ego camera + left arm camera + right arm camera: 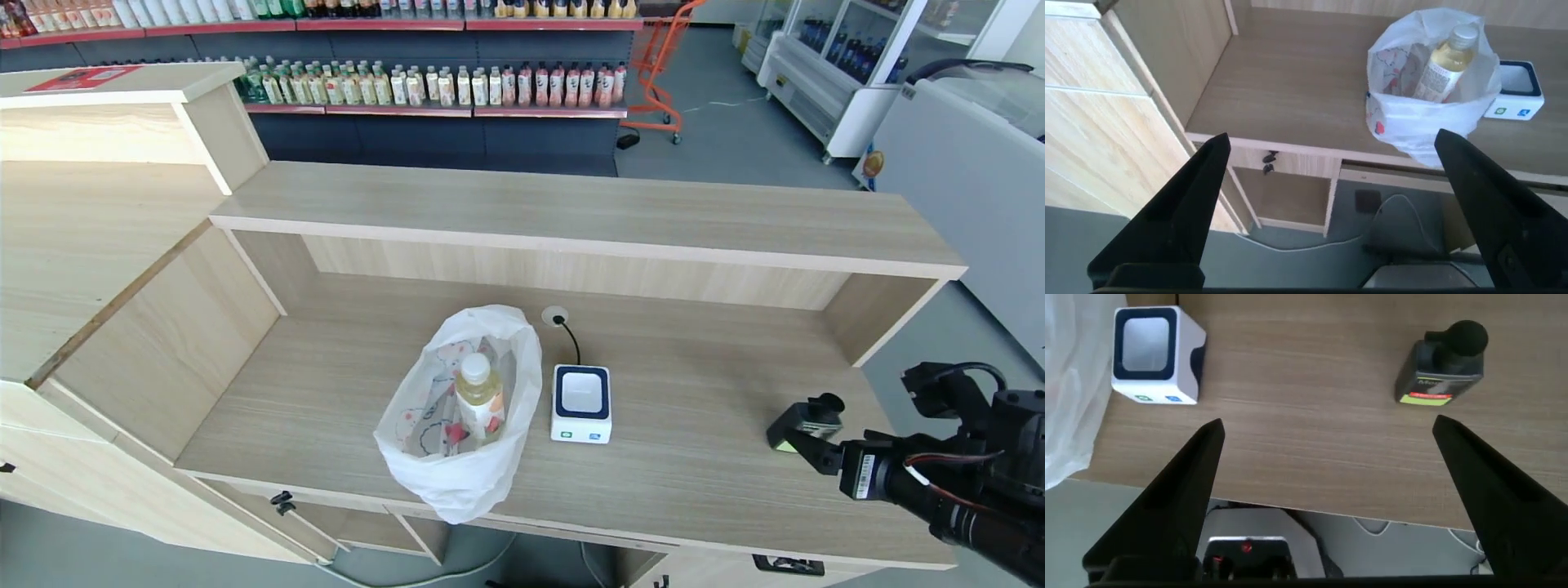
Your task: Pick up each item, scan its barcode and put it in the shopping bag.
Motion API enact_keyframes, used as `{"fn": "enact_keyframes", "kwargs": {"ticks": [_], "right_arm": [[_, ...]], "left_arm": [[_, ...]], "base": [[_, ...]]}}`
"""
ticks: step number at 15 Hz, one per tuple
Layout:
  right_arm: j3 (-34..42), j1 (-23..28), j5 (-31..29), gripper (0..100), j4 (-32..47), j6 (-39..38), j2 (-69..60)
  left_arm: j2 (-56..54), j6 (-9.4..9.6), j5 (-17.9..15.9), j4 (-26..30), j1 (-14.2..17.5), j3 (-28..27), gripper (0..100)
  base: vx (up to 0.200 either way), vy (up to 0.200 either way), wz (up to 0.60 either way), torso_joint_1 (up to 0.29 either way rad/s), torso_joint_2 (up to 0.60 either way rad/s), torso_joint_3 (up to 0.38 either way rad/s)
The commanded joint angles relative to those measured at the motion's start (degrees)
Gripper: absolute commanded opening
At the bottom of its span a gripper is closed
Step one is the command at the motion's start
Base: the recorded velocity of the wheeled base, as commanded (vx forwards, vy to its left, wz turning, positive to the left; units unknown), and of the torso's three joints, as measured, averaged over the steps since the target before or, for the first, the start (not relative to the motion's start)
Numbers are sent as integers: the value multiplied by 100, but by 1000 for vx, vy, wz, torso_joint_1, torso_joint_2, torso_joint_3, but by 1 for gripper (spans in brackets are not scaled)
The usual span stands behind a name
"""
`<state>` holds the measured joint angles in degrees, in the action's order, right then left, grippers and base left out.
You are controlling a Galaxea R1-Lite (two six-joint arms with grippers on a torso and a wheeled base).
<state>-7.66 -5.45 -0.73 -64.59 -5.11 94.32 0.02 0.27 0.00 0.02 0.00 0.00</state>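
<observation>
A white shopping bag (457,465) stands near the front edge of the wooden counter (694,425), with a pale yellow drink bottle (478,392) upright inside it. Just right of the bag sits the white and blue barcode scanner (581,403). A small dark bottle with a round black cap (804,420) stands at the counter's right end. My right gripper (1328,425) hovers open over the counter's front edge, between the scanner (1151,355) and the dark bottle (1441,367), holding nothing. My left gripper (1333,139) hangs open and empty off the counter's front left, short of the bag (1413,131).
A raised shelf runs along the back of the counter and a tall wooden side panel (163,343) closes its left end. The scanner's cable goes into a hole (555,314) behind it. Store shelves of bottles (441,82) and freezers (963,147) stand farther off.
</observation>
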Motion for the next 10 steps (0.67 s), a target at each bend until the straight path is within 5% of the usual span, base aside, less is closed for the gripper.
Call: {"fn": "enact_keyframes", "kwargs": {"ticks": [1,8,10], "right_arm": [[142,255,-6,100,25,124,131],[159,993,-111,100,16,1812,605],[185,1090,-454,100,16,2480,755]], "left_arm": [[-2,0,0,-2,0,0,100],[-2,8,0,-2,0,0,100],[-2,-9,0,-2,0,0,100]], "base": [[0,-200,0,-2,2,-7],[0,-200,0,2,3,4],[0,0,0,0,0,0]]}}
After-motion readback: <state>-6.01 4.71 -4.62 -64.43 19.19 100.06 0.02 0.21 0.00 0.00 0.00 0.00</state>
